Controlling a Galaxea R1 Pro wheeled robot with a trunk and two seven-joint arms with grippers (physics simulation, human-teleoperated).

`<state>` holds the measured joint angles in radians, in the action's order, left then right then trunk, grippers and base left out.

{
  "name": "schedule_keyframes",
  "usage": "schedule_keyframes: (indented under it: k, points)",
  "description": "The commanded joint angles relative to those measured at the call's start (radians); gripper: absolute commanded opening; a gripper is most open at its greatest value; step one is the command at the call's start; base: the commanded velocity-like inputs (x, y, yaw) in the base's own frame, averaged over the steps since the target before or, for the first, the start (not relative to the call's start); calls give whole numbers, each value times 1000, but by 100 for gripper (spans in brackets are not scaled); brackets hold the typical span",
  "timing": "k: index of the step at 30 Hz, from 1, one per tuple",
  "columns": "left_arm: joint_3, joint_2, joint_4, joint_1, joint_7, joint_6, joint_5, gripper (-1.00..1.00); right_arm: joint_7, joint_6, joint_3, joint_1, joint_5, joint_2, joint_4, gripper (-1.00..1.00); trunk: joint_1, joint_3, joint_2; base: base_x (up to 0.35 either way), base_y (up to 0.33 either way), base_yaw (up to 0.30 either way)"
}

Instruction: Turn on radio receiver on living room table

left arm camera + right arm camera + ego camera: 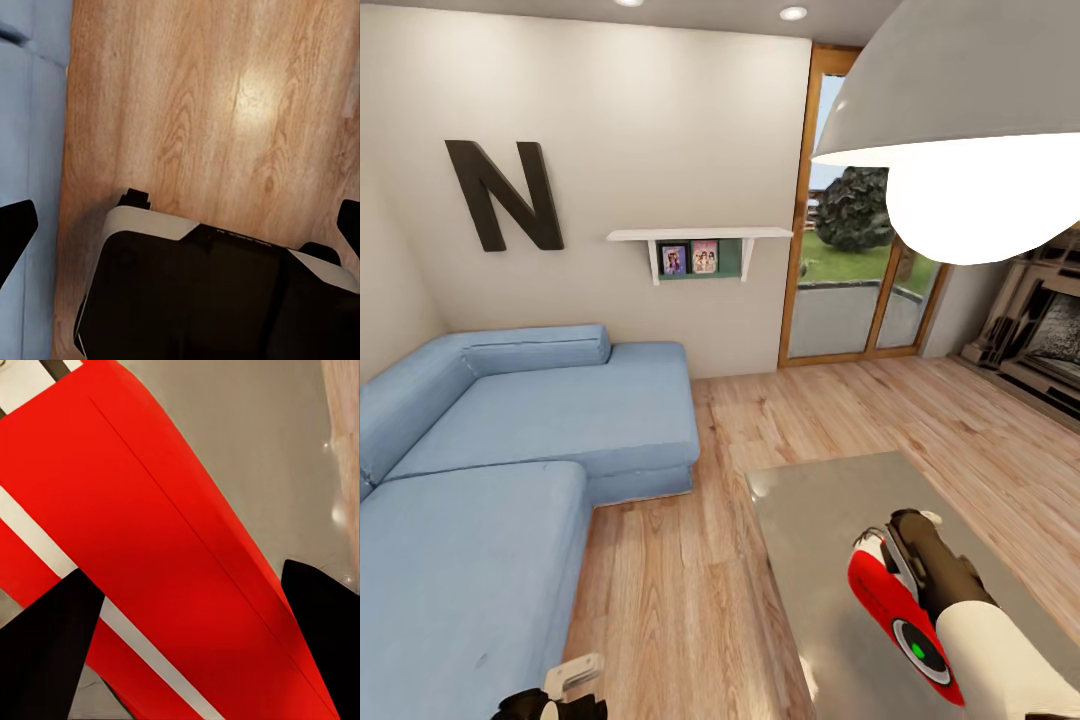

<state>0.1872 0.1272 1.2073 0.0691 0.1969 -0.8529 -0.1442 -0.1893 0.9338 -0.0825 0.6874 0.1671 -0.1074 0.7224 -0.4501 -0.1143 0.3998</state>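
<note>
A: Where was the radio receiver (895, 615) at that point?

B: By the right gripper, above the low grey-beige coffee table (810, 510). Its round grey dial with the green centre (917, 650) faced the head camera, and the red shell looked tipped over rather than upright, though I couldn't be sure how it sat.

A: And the right gripper (187, 649)?

B: Right over it. In the wrist view its two dark fingertips (45, 652) stood apart, with the red body and a white trim stripe running between and beneath them. Spread, then. Whether a tip touched the shell I couldn't tell.

A: The left gripper (565, 690)?

B: Low beside the blue sectional sofa (510, 450), above the wood plank floor (225, 97). Its fingertips sat at opposite edges of the wrist picture — wide apart, holding nothing.

A: How would the radio handle?

B: My guess is light, rigid plastic, smooth and a bit slippery in the grip — so a hard poke could shift it. I'd press the dial gently, keeping the case steady. The handle I couldn't make out clearly.
</note>
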Motion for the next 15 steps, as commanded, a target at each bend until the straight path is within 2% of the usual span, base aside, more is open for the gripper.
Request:
schedule_keyframes:
  k: [1, 3, 5, 15]
  points:
    - [0, 0, -1, 0, 0, 0, 0, 100, -9, -2, 0, 19, 10, 0, -44, -100, 0, 0, 0, 0, 0, 0]
    - [0, 0, -1, 0, 1, 0, 0, 100, -33, -12, 0, 47, 11, 0, -121, -100, 0, 0, 0, 0, 0, 0]
    - [0, 0, -1, 0, 0, 0, 0, 100, -43, -31, 0, 56, 12, 0, -154, -100, 0, 0, 0, 0, 0, 0]
    - [0, 0, 0, 0, 0, 0, -1, 100, -50, -51, -1, 63, 9, 0, -180, -100, 0, 0, 0, 0, 0, 0]
